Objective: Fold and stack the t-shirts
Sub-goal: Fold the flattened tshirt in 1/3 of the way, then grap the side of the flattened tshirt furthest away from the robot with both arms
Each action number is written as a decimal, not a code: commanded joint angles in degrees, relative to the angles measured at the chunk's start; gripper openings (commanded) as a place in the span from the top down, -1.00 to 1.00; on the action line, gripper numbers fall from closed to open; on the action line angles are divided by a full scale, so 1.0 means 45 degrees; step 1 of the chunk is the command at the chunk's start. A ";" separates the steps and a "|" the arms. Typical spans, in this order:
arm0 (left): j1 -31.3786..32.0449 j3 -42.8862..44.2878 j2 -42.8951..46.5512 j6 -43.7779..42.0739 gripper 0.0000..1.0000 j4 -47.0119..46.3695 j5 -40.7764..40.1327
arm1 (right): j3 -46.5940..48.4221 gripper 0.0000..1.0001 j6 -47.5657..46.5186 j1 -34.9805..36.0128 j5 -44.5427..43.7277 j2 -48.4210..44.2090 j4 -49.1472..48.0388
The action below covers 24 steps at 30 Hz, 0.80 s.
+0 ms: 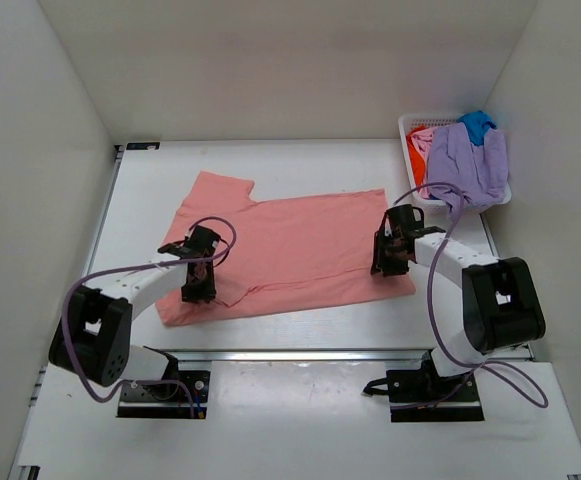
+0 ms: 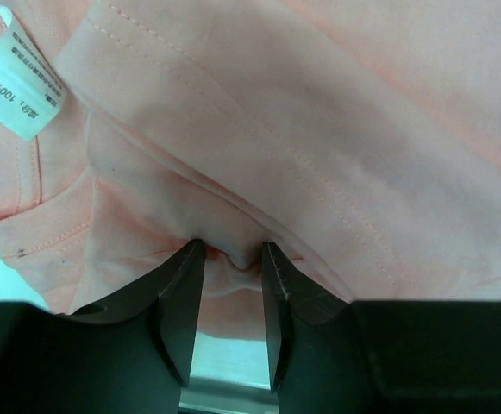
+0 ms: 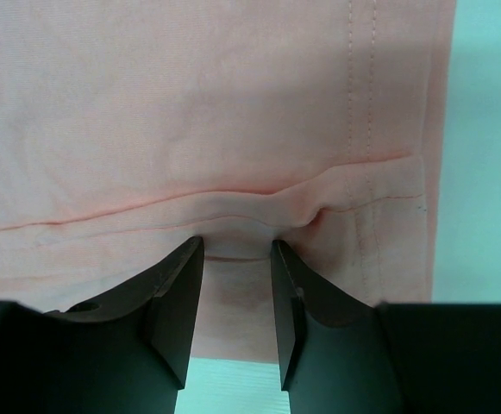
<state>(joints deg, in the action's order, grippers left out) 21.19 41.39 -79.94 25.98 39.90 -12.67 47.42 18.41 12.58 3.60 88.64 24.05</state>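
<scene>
Salmon-pink t-shirt (image 1: 290, 250), spread flat mid-counter (image 1: 300, 165). Left end effector part open at a cloth fold near its left end, right end effector (image 3: 237, 246) part open near its right end. Far right, lavender t-shirt (image 1: 470, 165) heaped over white basket (image 1: 410, 130).

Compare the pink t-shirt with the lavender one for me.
The pink t-shirt lies spread out on the table; the lavender t-shirt is crumpled, draped over the basket rim. Left hand and right hand are at the pink one, fingers still apart; neither touches the lavender. Both are plain cloth.
</scene>
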 commanded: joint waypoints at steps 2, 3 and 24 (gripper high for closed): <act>0.0407 -0.0096 0.1162 0.0282 0.12 0.0878 -0.0310 | -0.1239 0.30 0.0710 0.0699 0.0511 -0.0009 0.1079; 0.0273 -0.0037 0.1299 0.0321 0.12 0.1034 -0.0156 | -0.1473 0.30 0.0732 0.0856 0.0626 -0.0165 0.1100; -0.2110 0.5523 -0.0373 -0.2312 -0.46 0.0062 -0.0427 | 0.1357 -0.27 0.0829 0.0780 -0.0369 -0.2394 0.1981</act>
<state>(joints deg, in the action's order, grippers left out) 12.91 59.99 -77.17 19.62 44.25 -13.43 50.65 22.26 16.10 4.60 77.54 35.62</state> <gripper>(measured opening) 0.719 0.617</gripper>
